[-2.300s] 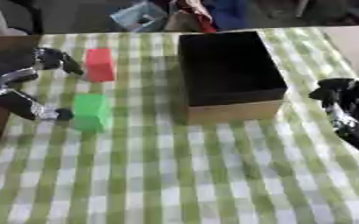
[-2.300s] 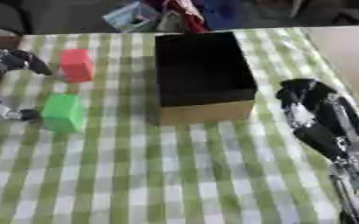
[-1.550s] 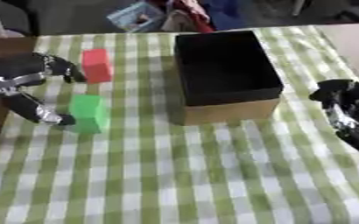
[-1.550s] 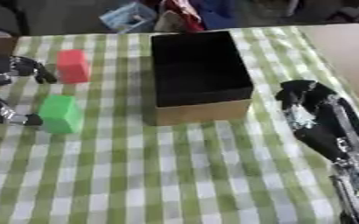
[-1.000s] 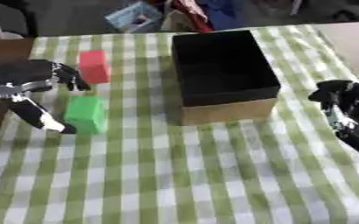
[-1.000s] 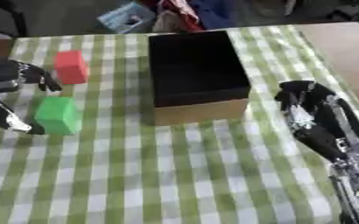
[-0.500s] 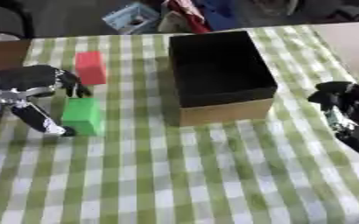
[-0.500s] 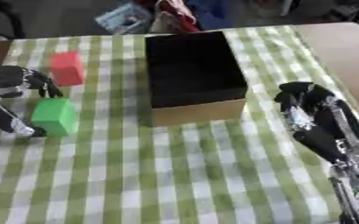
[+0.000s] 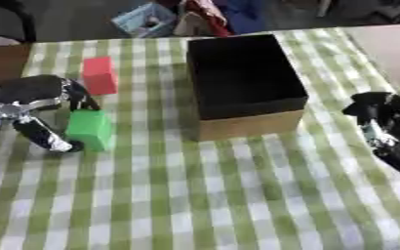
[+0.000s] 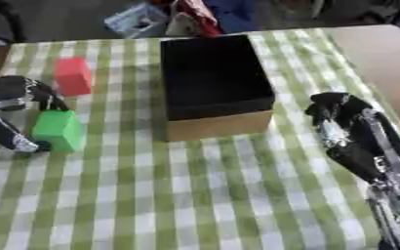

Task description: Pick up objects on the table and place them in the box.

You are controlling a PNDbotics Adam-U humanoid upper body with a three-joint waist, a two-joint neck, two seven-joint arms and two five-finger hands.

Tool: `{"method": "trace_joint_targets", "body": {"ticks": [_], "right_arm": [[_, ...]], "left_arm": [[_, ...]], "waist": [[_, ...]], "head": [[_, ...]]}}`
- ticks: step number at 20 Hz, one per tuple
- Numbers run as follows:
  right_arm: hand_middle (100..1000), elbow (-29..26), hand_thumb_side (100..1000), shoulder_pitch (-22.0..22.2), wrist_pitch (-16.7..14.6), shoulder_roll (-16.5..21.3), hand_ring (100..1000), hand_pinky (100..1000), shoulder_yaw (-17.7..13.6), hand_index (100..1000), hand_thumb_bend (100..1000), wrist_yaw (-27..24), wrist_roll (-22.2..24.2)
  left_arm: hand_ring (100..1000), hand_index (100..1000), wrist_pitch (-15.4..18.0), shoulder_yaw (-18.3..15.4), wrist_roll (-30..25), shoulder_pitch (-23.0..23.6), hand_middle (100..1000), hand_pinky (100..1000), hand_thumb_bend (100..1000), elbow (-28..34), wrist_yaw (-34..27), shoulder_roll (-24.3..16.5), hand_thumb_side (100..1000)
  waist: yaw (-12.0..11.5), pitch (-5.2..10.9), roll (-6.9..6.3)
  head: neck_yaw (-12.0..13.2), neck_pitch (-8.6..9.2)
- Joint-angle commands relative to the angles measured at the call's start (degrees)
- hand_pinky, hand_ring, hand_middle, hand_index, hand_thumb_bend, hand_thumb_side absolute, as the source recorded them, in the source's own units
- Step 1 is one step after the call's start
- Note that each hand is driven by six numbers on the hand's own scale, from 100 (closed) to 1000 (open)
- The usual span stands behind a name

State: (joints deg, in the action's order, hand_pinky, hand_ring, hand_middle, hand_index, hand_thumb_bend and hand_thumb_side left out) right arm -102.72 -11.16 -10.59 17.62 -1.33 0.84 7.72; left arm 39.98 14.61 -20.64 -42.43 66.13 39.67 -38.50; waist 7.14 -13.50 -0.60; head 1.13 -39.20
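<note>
A green block stands on the checked cloth left of the open black box, whose front wall is tan card. A red block stands behind the green one, apart from it. My left hand is open and spans the green block's left side: its fingers curve down at the block's far top edge and its thumb tip lies by the near lower corner. The block rests on the cloth. My right hand hovers to the right of the box, its fingers relaxed and holding nothing. The box's inside is dark, with nothing visible in it.
The green-and-white checked cloth covers the table; bare wood shows at the far right and far left. Beyond the far edge lie a light blue object and red and blue items.
My left hand has come down at the green block, with fingers and thumb now on either side of it. The right hand has held still.
</note>
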Motion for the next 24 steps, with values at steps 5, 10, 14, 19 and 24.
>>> {"method": "trace_joint_targets", "body": {"ticks": [5,10,14,19,24], "right_arm": [[580,-0.3,433,-1.0,-0.2,1.4,671,763,0.2,727,100,-0.5,0.4],[580,-0.3,427,-1.5,-0.2,1.3,671,763,0.8,727,100,-0.7,1.0],[580,-0.3,423,-2.3,-0.3,1.3,672,763,1.8,727,100,-0.8,2.0],[578,-0.5,422,-3.4,-0.4,1.2,671,764,3.5,726,100,-1.4,3.7],[573,-0.6,421,-4.8,-0.4,1.1,672,764,5.6,723,100,-2.2,5.9]], "left_arm": [[366,637,-0.9,-1.0,0.9,-1.4,348,603,359,2.6,-6.5,-1.6,204],[359,632,-2.3,-1.4,0.3,-2.5,342,602,336,4.8,-10.8,-2.4,187],[358,633,-3.2,-1.9,-0.2,-3.7,341,604,329,5.9,-13.8,-3.1,176],[359,635,-3.7,-2.0,-0.2,-5.0,343,605,331,6.9,-15.9,-3.5,167],[359,635,-3.9,-1.7,0.2,-6.5,343,606,330,7.0,-16.4,-3.0,160]], "waist": [[0.6,0.61,0.01],[1.8,0.5,-0.01],[3.5,0.5,-0.15],[6.1,0.38,-0.48],[8.8,0.06,-0.72]], "head": [[0.1,0.52],[0.2,0.87],[0.6,1.23],[1.1,1.8],[1.9,2.39]]}}
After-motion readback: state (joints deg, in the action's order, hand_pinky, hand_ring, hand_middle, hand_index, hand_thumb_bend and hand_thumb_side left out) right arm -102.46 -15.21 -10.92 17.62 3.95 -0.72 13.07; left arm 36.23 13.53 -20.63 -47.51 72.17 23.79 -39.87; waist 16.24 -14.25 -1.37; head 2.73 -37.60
